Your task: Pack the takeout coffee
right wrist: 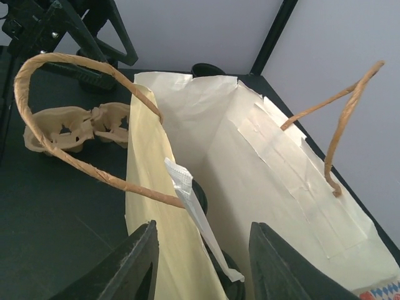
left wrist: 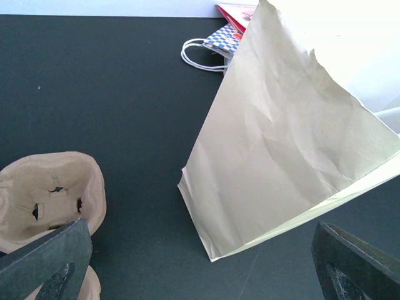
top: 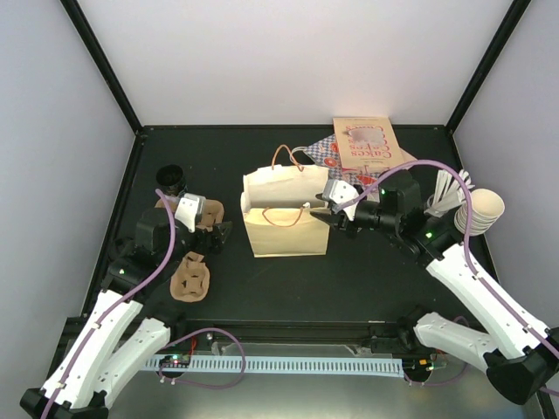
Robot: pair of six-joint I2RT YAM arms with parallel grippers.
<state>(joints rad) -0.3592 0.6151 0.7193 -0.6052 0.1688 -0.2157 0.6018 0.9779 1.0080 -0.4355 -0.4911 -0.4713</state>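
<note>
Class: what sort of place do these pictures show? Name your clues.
Probably a robot test booth staged as a takeaway-coffee packing station: white enclosure walls, a left arm and right arm, a tan paper bag, cardboard cup carriers, stacked paper cups.

At the back of the black bench (top: 349, 288) a flat tan paper bag (top: 362, 140) lies face up, printed in pinkish-red lettering. Seen from above, the lettering is upside down. The largest word looks like "Cakes", and the smaller lines around it are too blurred to read. Next to it, a blue-and-white checked paper bag (top: 319, 155) has red marks, but I can't read any letters on it. I can't read any writing on anything else here.
</note>
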